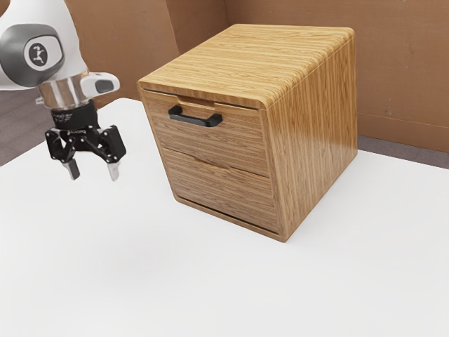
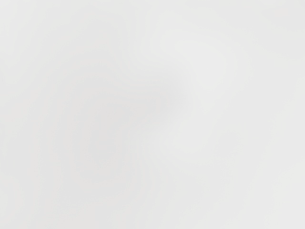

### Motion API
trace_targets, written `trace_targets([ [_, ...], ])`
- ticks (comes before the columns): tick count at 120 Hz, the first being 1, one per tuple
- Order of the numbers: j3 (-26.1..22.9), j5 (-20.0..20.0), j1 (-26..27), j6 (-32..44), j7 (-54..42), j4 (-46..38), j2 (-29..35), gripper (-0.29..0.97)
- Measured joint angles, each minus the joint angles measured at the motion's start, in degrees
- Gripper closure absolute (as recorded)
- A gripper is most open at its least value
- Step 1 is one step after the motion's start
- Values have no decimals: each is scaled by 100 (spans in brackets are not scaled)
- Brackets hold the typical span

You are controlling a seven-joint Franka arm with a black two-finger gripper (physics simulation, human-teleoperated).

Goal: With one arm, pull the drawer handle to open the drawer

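Observation:
A wooden cabinet (image 1: 280,91) with two drawers stands on the white table (image 1: 210,281). The upper drawer (image 1: 210,137) carries a black bar handle (image 1: 195,117) and sits flush with the cabinet front. The lower drawer (image 1: 221,186) has no visible handle. My black gripper (image 1: 93,170) hangs open above the table at the exterior view's left, pointing down, well apart from the handle, with nothing between its fingers. The wrist view looks down on bare white table (image 2: 152,114) with a faint shadow.
Brown cardboard-like walls (image 1: 393,56) rise behind the table. The table's far edge runs behind the cabinet on the exterior view's right. Open tabletop lies between the gripper and the cabinet front.

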State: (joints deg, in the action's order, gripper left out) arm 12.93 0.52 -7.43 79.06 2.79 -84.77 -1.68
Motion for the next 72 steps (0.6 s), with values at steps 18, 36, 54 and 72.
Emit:
trace_targets([
  [18, -7, 4, 77, 230, 31, 2, 0, 0],
  [36, -7, 20, 495, 340, 60, 2, -6, 0],
  [54, -34, 64, 1019, 351, 236, 382, 406, 0],
  [72, -475, 157, 796, 495, 1712, 472, 413, 0],
])
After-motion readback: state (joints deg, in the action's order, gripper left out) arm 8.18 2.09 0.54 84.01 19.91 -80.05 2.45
